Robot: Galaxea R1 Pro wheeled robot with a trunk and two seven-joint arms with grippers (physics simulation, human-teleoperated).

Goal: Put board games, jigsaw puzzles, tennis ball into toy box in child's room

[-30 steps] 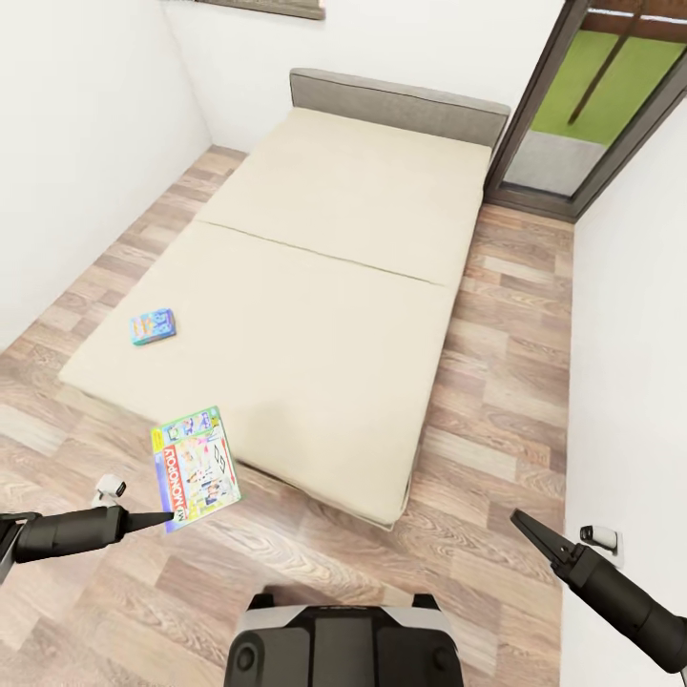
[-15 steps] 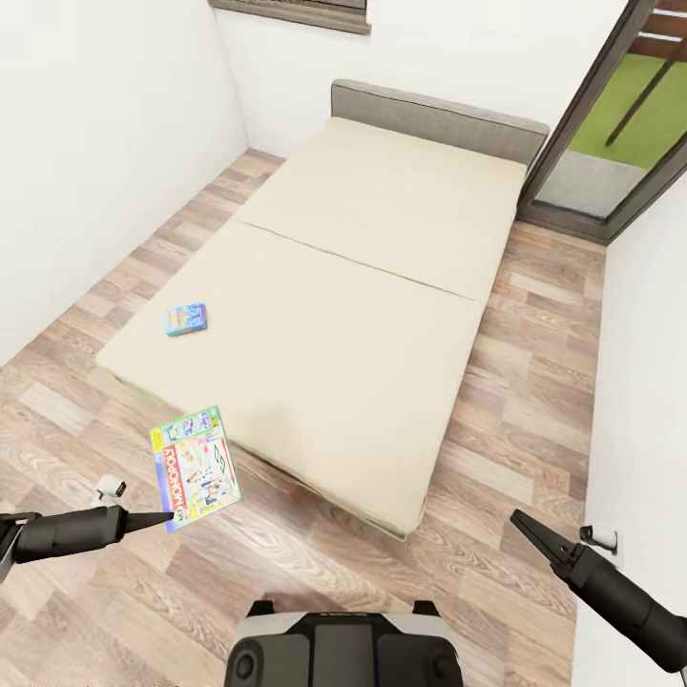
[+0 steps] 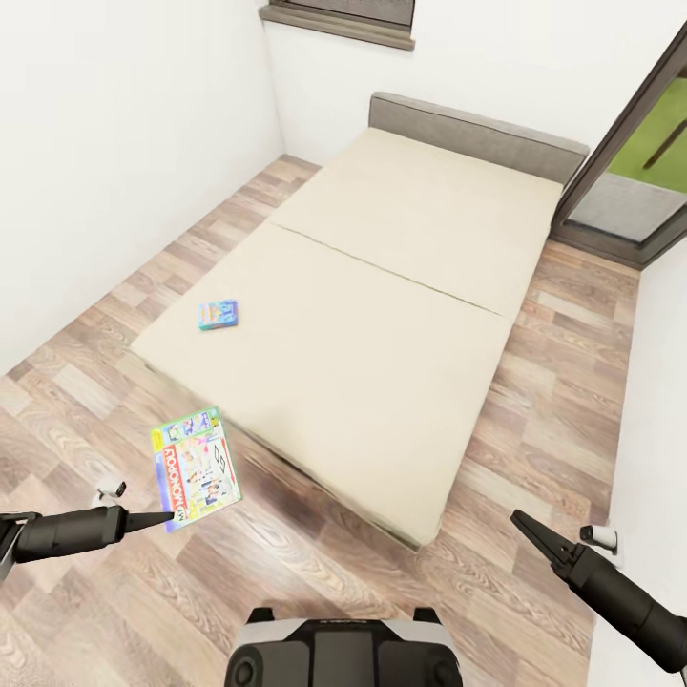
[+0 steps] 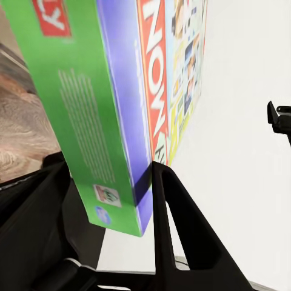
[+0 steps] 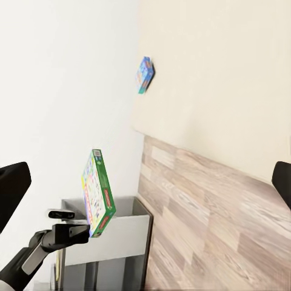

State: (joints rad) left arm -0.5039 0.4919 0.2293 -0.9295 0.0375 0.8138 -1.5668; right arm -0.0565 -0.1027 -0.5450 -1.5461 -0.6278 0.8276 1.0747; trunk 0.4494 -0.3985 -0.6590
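Note:
A colourful Monopoly board game [image 3: 196, 468] hangs upright over the wood floor, with my left gripper [image 3: 164, 520] shut on its lower edge. In the left wrist view the box [image 4: 115, 109] is clamped between the black fingers [image 4: 176, 218]. A second, small blue board game [image 3: 218, 314] lies on the cream bed [image 3: 382, 315] near its left edge, well ahead of my left gripper. My right gripper [image 3: 522, 524] hovers over the floor at the right, its fingers [image 5: 12, 188] spread open and holding nothing. The right wrist view catches both games [image 5: 100, 194] [image 5: 145, 74]. The toy box, table, puzzles and tennis ball are out of view.
White walls close in on the left and back, with a window sill [image 3: 339, 24] above. A dark-framed glass door [image 3: 630, 181] stands at the back right. Wood floor [image 3: 563, 382] runs along both sides of the bed. My base [image 3: 343, 654] is at the bottom.
The whole view has shifted: the bed and the small game now sit further right and look smaller, so the camera moved. Both arms hold the same pose, box still gripped.

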